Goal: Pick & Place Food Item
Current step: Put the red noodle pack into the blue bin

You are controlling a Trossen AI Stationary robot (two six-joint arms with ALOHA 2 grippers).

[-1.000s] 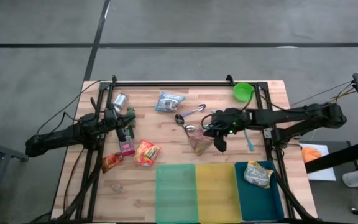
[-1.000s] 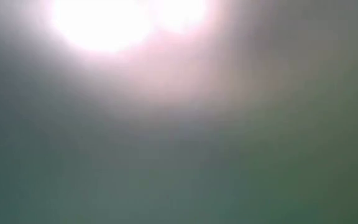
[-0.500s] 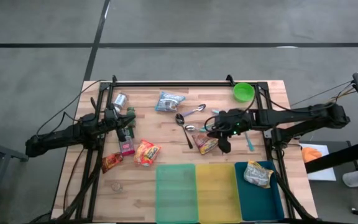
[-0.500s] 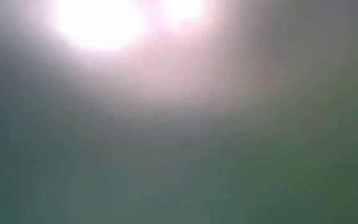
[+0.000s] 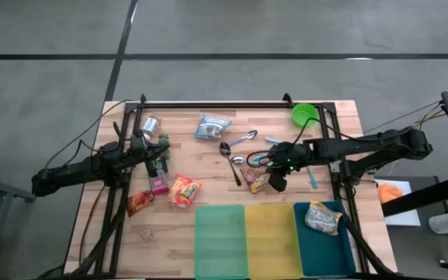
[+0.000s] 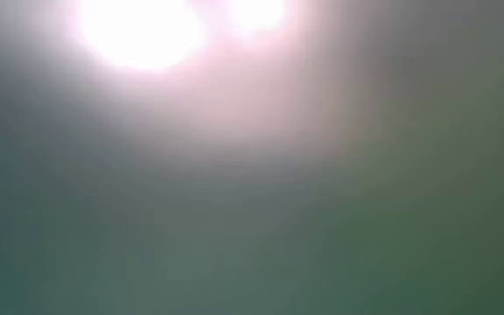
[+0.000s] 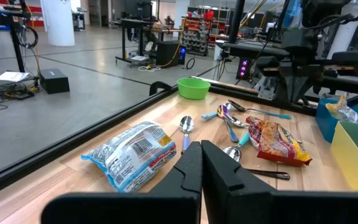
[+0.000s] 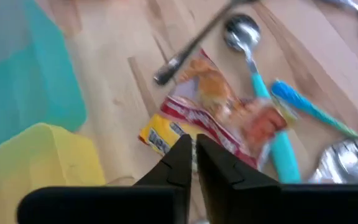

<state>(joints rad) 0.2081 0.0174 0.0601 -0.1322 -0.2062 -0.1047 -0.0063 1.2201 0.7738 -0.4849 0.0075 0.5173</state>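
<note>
A red and yellow snack packet (image 5: pixel 258 181) (image 8: pixel 222 118) lies flat on the wooden table among spoons, right of the middle. My right gripper (image 5: pixel 277 183) (image 8: pixel 193 148) hangs slanting down just over the packet's near corner, fingers shut with only a thin slit between them. It does not touch the packet. My left gripper (image 5: pixel 160 153) (image 7: pixel 201 150) waits shut and level above the table's left part. Another packet (image 5: pixel 323 217) lies in the teal bin (image 5: pixel 329 247). The low view is washed out and shows nothing.
Green (image 5: pixel 220 241), yellow (image 5: pixel 271 241) and teal bins stand in a row at the near edge. Spoons (image 5: pixel 236 160), a blue-handled spoon (image 8: pixel 309 109), a green bowl (image 5: pixel 304 115), a blue-white packet (image 5: pixel 212 126), a can (image 5: pixel 150 124) and more snack packets (image 5: pixel 183 190) lie scattered about.
My right gripper has tipped its fingers further downward, rolled a little and sunk toward the snack packet by the spoons.
</note>
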